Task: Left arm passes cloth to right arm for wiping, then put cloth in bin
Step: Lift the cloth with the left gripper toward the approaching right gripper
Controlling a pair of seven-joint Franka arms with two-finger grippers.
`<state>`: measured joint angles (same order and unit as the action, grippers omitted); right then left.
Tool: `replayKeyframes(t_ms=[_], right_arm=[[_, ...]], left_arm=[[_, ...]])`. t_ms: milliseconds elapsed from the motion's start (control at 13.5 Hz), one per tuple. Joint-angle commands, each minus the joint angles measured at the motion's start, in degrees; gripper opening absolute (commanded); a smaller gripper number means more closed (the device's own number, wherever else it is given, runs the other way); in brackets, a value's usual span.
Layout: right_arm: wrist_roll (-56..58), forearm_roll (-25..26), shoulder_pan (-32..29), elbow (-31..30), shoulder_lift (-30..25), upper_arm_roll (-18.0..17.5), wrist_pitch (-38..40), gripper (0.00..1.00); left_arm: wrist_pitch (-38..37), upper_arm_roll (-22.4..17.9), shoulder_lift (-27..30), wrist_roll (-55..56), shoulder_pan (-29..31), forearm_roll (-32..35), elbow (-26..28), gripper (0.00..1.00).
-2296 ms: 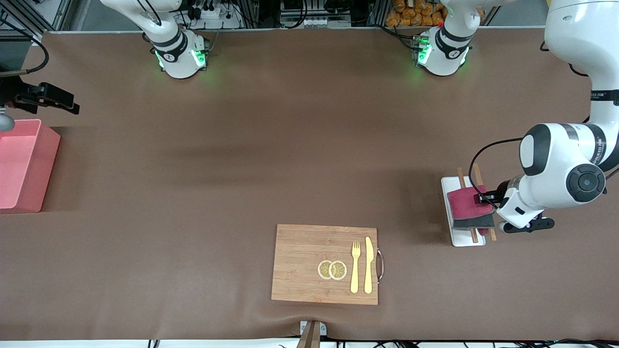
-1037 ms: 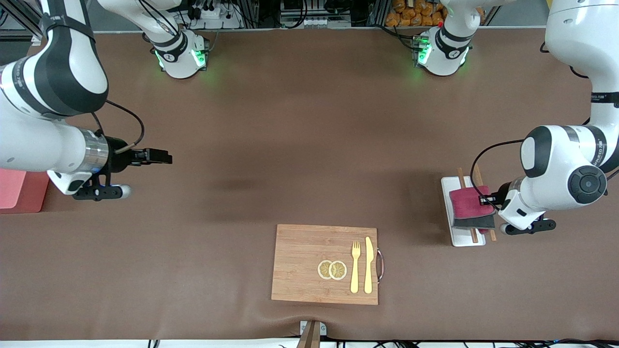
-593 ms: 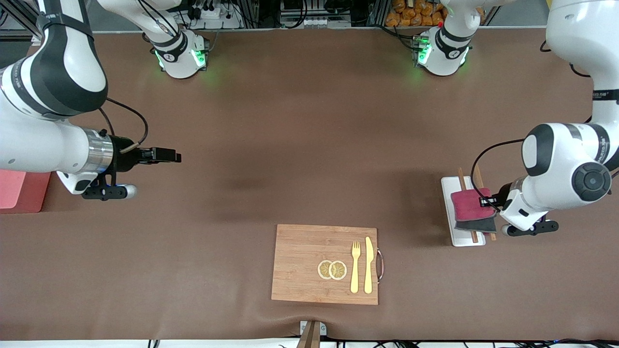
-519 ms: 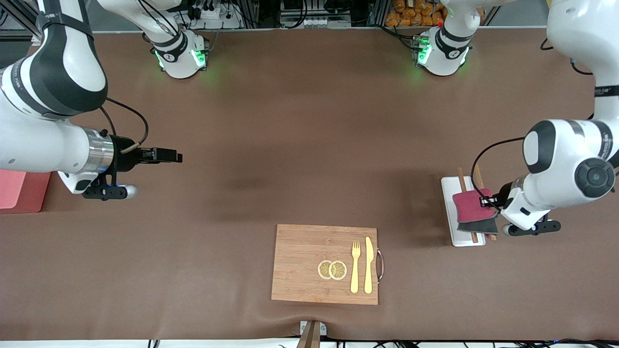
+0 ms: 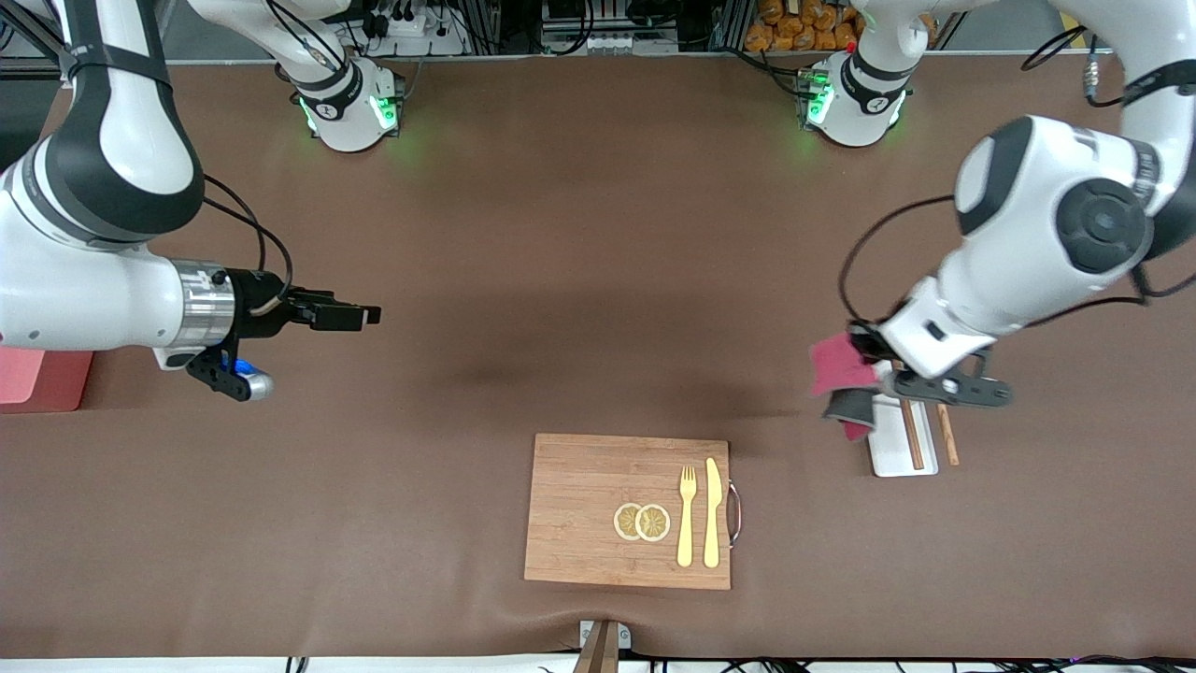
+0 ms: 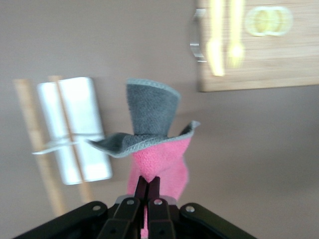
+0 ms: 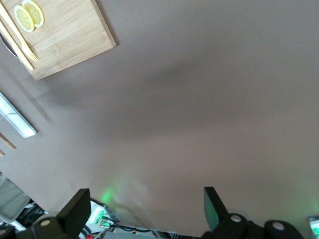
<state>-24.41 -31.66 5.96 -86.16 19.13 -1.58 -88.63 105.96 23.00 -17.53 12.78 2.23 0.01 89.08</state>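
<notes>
Currently I have the left gripper clamped on one edge of the cloth, raised over the table at the white tray's 10 o'clock corner, so it hangs free for transfer. It droops maroon-pink, its grey underside folded outward. I hold the right gripper with fingers spread, aimed at 3 o'clock over bare table, ready to receive.

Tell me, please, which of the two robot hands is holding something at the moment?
The left hand, shut on the dark red folded cloth lifted above the white rectangular tray. The right hand is open and empty over bare table.
</notes>
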Motion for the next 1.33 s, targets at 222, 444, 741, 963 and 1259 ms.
replayKeyframes(t_ms=[222,444,741,963,1259], right_arm=[[-9.06,-9.99,1.68,1.17,4.33,0.17,-6.11,1.00],[-15.82,-10.62,5.37,1.17,4.60,0.08,-10.23,1.00],[-31.72,-10.62,11.00,0.82,5.30,0.08,-14.11,1.00],[-33.60,-15.43,11.18,-3.74,4.61,0.08,-18.39,1.00],[-32.73,-16.15,11.09,-4.19,4.60,0.17,-19.21,1.00]], left_arm=[[0.30,4.07,-5.39,25.84,-11.17,-2.91,-12.16,0.00],[9.68,4.16,-8.56,37.73,-17.24,-3.52,-13.41,0.00],[21.81,3.98,-11.99,50.21,-23.49,-4.14,-13.41,0.00],[30.34,3.63,-15.15,57.25,-27.44,-4.14,-13.93,0.00],[33.87,3.10,-16.30,64.37,-29.65,-4.14,-14.46,0.00]])
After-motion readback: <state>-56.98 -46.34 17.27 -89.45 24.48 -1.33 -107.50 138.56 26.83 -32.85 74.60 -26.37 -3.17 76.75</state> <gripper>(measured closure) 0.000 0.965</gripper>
